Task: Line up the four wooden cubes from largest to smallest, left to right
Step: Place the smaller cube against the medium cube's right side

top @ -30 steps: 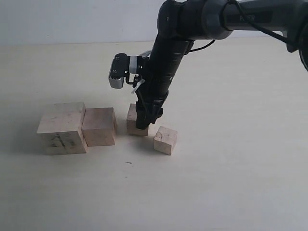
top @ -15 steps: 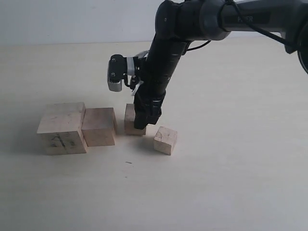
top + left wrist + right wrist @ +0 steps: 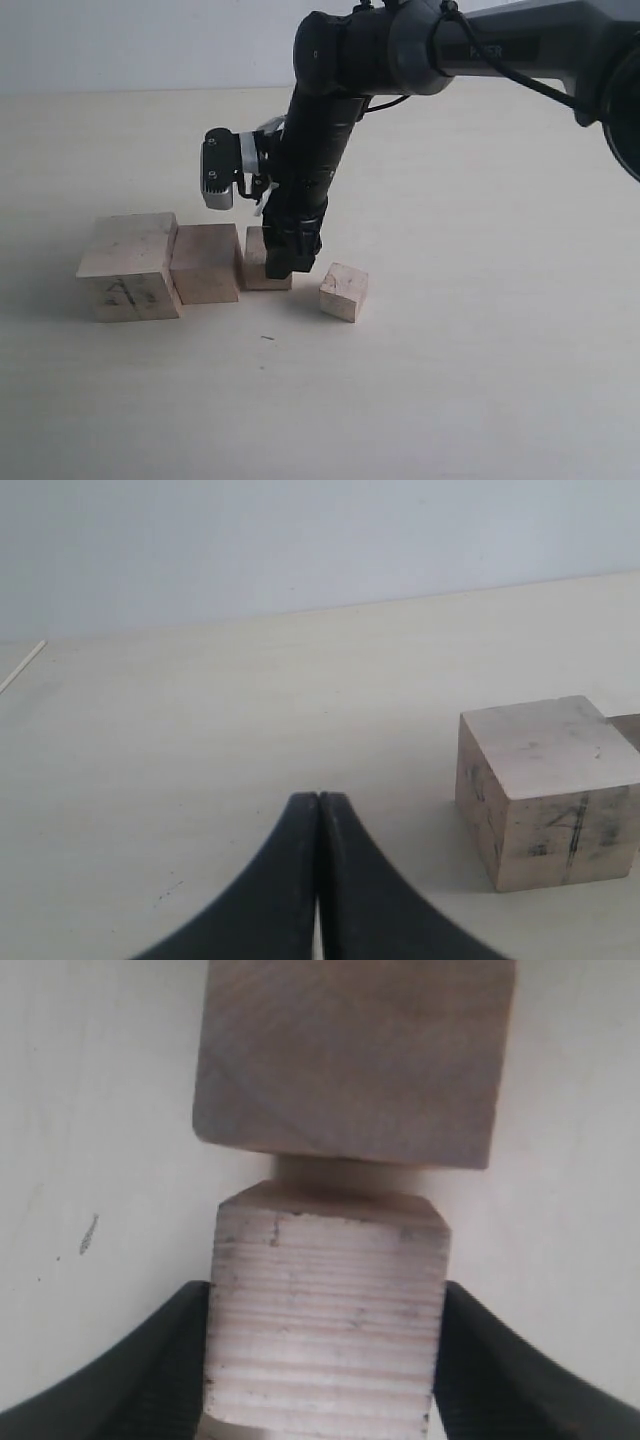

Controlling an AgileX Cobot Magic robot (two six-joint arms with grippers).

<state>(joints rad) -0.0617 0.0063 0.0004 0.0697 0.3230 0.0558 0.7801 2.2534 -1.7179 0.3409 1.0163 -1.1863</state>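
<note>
Behind right claw (image 3: 283, 265), third cube (image 3: 254, 265) half-hidden.

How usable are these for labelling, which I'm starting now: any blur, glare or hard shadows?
Exterior view: even light, no glare, only faint shadows beside the largest cube. Left wrist view: that cube sharp, the shut jaws a featureless black. Right wrist view: the gripped cube shows crisp grain; the second-largest cube beyond looks darker.
</note>
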